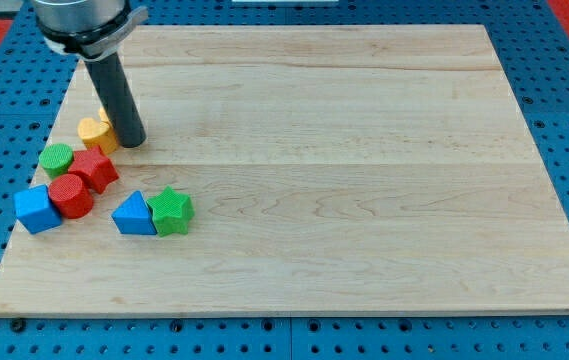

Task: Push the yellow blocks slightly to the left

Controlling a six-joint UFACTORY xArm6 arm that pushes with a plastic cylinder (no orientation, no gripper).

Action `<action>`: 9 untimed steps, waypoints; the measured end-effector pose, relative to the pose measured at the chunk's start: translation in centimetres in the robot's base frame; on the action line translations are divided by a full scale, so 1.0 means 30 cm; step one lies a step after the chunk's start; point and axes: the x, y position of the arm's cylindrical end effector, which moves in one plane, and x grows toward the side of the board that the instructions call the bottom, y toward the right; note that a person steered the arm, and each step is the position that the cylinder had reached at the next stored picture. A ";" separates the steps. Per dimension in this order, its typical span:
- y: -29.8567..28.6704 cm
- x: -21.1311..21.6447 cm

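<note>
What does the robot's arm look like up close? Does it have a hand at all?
No hand shows. The arm ends in a plain, straight, dark grey rod, round like a thick peg, hanging from a wider grey and black collar at the view's top. No cables or markings are visible on it. My tip is its blunt lower end, just right of the yellow block.

Wooden board [364, 150], yellow block [94, 132], green cylinder [56, 158], red star [94, 168], red cylinder [70, 196], blue cube [37, 208], blue triangle [134, 214], green star [172, 209]
</note>
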 end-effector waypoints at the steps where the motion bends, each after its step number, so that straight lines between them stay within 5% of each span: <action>1: -0.056 -0.010; 3: -0.063 -0.040; 4: 0.089 -0.031; 6: 0.586 0.258; 7: 0.625 0.494; 8: 0.568 0.630; 9: 0.203 0.688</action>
